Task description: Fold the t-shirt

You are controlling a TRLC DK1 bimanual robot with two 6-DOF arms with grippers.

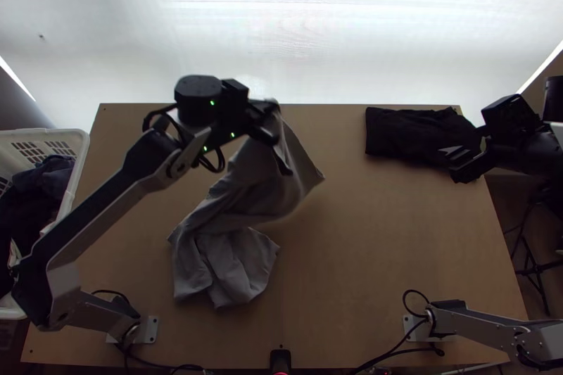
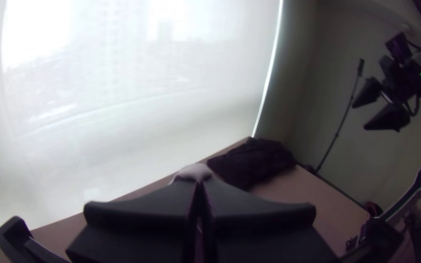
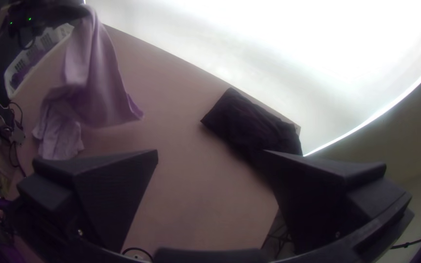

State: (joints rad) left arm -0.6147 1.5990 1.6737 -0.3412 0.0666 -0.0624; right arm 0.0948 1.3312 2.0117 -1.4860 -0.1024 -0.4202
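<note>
In the top view my left gripper point(image 1: 271, 125) holds the grey t-shirt point(image 1: 260, 185) up over the table's left half; the cloth hangs bunched, its lower part lying crumpled on the wood. In the left wrist view the left gripper point(image 2: 199, 182) is shut, with a bit of the t-shirt point(image 2: 194, 171) at its tips. My right gripper point(image 1: 464, 164) is above the table's right edge, beside the dark cloth. Its fingers stand wide apart in the right wrist view, the right gripper point(image 3: 210, 156) holding nothing; the hanging t-shirt point(image 3: 91, 78) is farther off there.
A black folded cloth point(image 1: 412, 132) lies at the table's far right corner. A white basket point(image 1: 81, 157) with dark clothes stands off the left edge. Bare wood of the table point(image 1: 380, 234) shows at centre right. A bright window blind rises behind the far edge.
</note>
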